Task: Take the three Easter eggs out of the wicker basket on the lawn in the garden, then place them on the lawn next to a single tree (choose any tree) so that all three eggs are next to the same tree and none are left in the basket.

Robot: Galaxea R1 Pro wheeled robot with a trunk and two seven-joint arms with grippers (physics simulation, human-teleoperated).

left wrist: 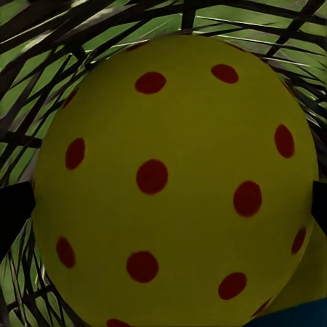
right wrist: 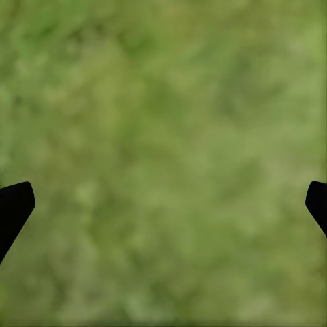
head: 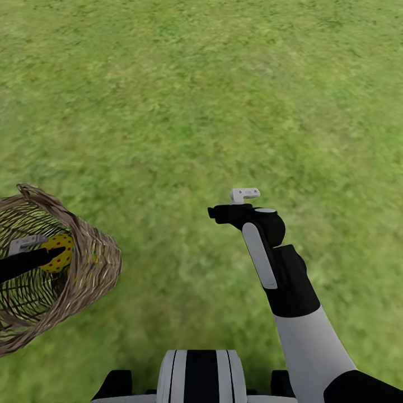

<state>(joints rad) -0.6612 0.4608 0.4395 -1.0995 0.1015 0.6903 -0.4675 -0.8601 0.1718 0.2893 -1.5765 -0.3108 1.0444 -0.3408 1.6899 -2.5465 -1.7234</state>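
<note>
The wicker basket [head: 96, 263] sits at the left on the lawn [head: 224, 101], its mouth tipped toward me. My left arm reaches into it. The left gripper [head: 55, 253] is open, with a black fingertip [left wrist: 13, 212] on each side of a yellow Easter egg [left wrist: 170, 177] with red dots, which also shows inside the basket [head: 60, 251]. A sliver of yellow and blue [left wrist: 308, 300] beside it looks like another egg. My right gripper [head: 224, 214] hangs over bare grass to the right of the basket, open and empty, its fingertips [right wrist: 13, 208] wide apart.
Mottled green grass runs in every direction around the basket and ahead of me. My own base [head: 198, 375] shows at the lower edge. No tree or fence is in sight.
</note>
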